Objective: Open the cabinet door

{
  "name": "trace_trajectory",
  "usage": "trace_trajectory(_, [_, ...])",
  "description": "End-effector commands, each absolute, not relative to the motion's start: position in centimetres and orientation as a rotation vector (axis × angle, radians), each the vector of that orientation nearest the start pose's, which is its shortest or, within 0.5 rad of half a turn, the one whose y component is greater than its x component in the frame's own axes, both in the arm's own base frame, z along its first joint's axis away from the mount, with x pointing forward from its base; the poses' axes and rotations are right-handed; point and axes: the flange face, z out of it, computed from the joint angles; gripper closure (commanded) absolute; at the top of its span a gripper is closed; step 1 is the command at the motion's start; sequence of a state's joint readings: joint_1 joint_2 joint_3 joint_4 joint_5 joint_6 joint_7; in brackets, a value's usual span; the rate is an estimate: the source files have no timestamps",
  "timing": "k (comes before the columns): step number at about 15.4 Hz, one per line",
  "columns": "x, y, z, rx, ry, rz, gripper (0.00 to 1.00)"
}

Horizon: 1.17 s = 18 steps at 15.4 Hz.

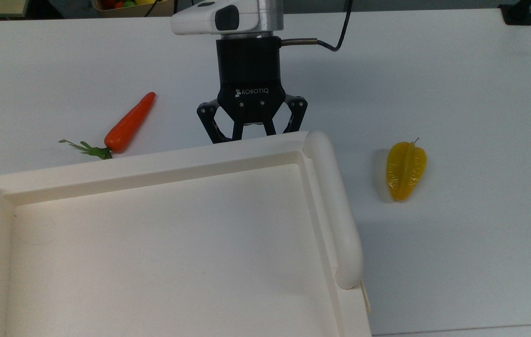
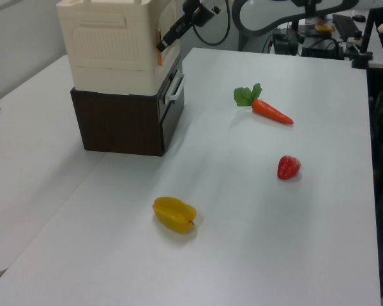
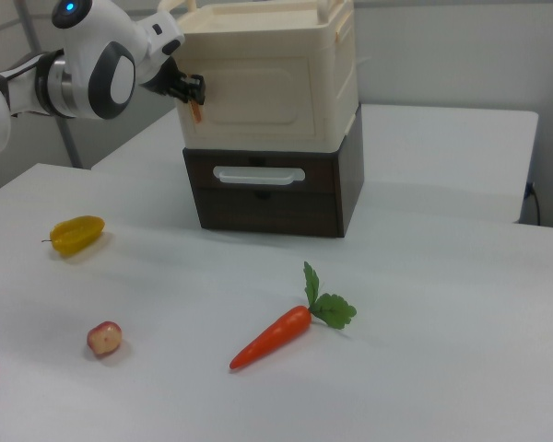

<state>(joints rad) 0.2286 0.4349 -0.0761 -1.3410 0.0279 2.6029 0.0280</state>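
in the top view my gripper (image 1: 252, 135) has its fingertips hidden behind the cabinet (image 1: 162, 224), itself cut off at the frame's bottom-left.

Cream cabinet (image 3: 267, 83) on dark-brown base (image 3: 272, 198), orange carrot (image 3: 272, 336) — green leaves, yellow starfruit (image 1: 405, 170), red strawberry (image 2: 288, 167)

The white table (image 2: 293, 229) carries a cabinet (image 2: 124, 70), carrot (image 2: 271, 111), strawberry (image 2: 288, 167) and starfruit (image 2: 174, 214).
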Motion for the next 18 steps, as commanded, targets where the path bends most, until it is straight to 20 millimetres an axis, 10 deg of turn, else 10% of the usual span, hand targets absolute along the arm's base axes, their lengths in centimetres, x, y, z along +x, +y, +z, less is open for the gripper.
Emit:
trace_trajectory(1, [73.2,12.8,58.1,-2.808,-0.174,-1.256,0.87])
trace_trajectory(10, [71.7,11.8,58.0,-2.847,-0.178,-1.211,1.0])
trace_trajectory(18, [68.8,6.9,60.3,-2.934,-0.065,-0.977,0.98])
